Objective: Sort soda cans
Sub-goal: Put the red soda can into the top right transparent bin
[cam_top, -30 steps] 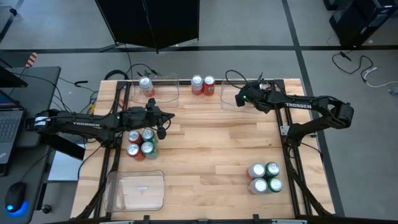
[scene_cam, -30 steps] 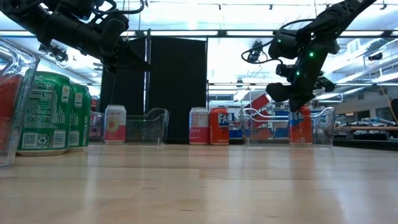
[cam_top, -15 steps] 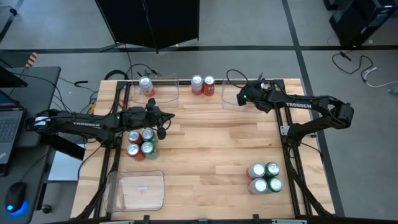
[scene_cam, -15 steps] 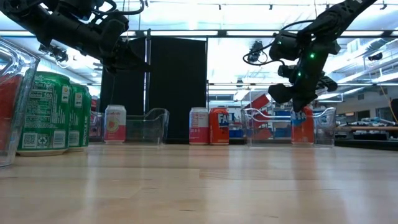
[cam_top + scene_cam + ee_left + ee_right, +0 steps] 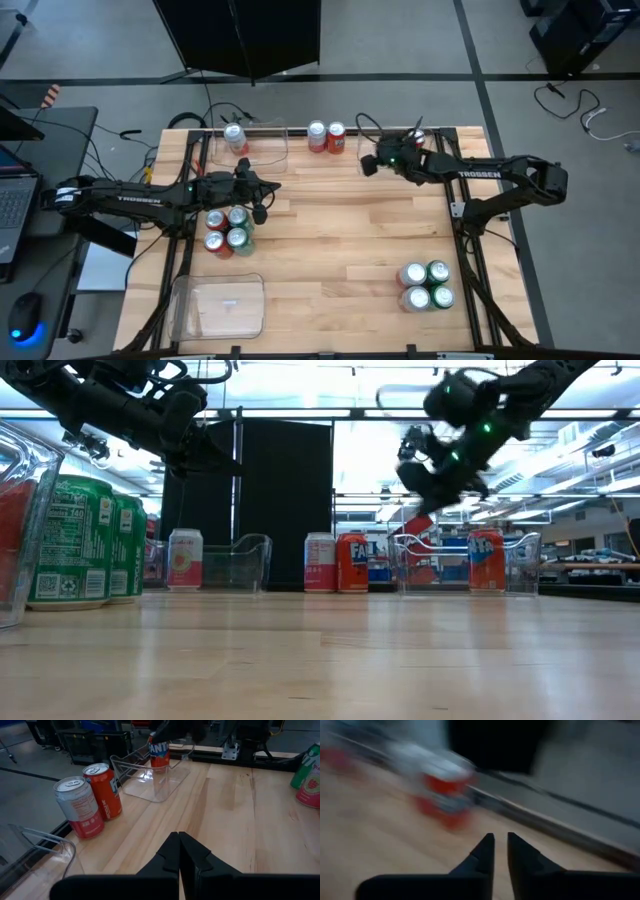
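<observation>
My left gripper [image 5: 262, 208] [image 5: 178, 839] is shut and hovers over the table's left half, beside a cluster of red and green soda cans [image 5: 227, 230]. My right gripper [image 5: 367, 164] [image 5: 501, 841] hangs above the far middle, its fingers slightly apart with nothing between them. It points toward a silver-white can [image 5: 317, 135] and a red can [image 5: 336, 135] standing at the far edge. Another red can [image 5: 486, 560] [image 5: 159, 751] stands upright in the far-right clear tray [image 5: 520, 565]. A pink-and-white can [image 5: 234, 137] stands in the far-left tray [image 5: 262, 143]. Green and silver-white cans [image 5: 427, 285] stand at the near right.
Another clear tray [image 5: 218, 305] lies at the near left corner. Cables [image 5: 225, 112] run along the far edge. Bare wood [image 5: 340, 240] lies between the two can clusters. A laptop [image 5: 15, 205] and a mouse [image 5: 27, 318] sit off the table's left side.
My right gripper has swung from over the far-right tray toward the table's left, toward the two cans at the far edge. It has risen a little and tipped up nearer to level. The red can in that tray stays upright and now shows whole in the low view.
</observation>
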